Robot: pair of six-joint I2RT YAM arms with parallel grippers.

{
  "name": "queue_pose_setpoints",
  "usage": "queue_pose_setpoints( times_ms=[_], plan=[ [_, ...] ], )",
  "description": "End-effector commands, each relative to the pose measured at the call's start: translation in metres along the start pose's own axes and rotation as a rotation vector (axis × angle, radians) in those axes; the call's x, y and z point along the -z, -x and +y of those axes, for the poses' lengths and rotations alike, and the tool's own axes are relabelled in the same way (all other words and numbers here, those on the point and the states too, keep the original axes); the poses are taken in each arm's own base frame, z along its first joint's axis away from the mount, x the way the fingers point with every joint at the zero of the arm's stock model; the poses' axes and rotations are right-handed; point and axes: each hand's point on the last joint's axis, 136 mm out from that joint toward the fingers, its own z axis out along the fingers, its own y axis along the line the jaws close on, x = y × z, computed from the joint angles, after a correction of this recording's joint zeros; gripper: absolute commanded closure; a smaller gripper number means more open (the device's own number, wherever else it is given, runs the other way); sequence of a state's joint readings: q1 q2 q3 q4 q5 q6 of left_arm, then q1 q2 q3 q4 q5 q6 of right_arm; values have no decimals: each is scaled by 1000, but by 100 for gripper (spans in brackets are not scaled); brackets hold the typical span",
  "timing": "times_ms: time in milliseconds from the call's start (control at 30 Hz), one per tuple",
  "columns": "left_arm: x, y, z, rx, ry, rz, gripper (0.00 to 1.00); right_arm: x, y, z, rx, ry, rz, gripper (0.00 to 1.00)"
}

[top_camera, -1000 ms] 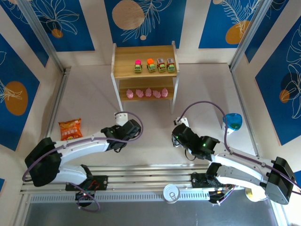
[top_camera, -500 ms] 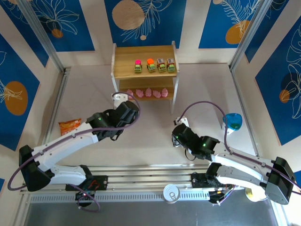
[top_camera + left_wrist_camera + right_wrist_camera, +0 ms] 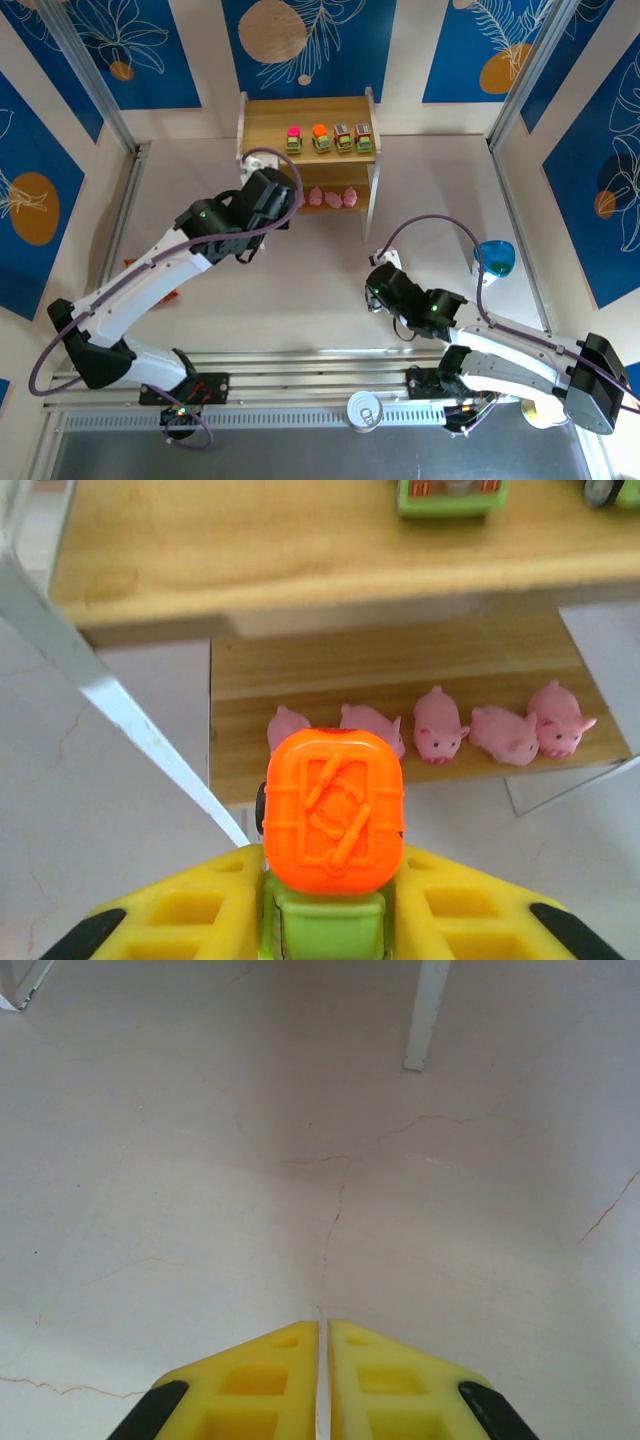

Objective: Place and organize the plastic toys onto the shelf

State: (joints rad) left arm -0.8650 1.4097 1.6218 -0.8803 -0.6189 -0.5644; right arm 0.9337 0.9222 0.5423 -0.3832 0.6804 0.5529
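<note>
- Toy car, green with an orange top, is clamped in the left end effector, held in the air just in front of the left part of the shelf.
- That shelf stands at the far edge of the worktop; four cars line its top board and five pink pigs its lower board.
- Right end effector, fingers together and empty, hangs over bare worktop nearer the near edge.

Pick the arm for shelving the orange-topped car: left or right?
Left. The left gripper holds the orange-topped car close to the shelf; the right gripper is shut, empty, nearer the near edge.
</note>
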Motion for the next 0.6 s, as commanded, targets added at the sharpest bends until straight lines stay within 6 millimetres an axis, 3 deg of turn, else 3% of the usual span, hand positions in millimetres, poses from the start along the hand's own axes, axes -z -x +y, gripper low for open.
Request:
queue_pose_setpoints(
  times_ms=[0,267,567],
  plan=[
    [7,21,3,-35,-11,-6,70,2,4,-2,-17,-11,-14,89],
    [2,58,4,-13,-29,-25,70,0,4,-2,-15,-15,-10,89],
    [-18,84,13,4,-12,-30,70,0,4,-1,-14,-14,-8,89]
  ],
)
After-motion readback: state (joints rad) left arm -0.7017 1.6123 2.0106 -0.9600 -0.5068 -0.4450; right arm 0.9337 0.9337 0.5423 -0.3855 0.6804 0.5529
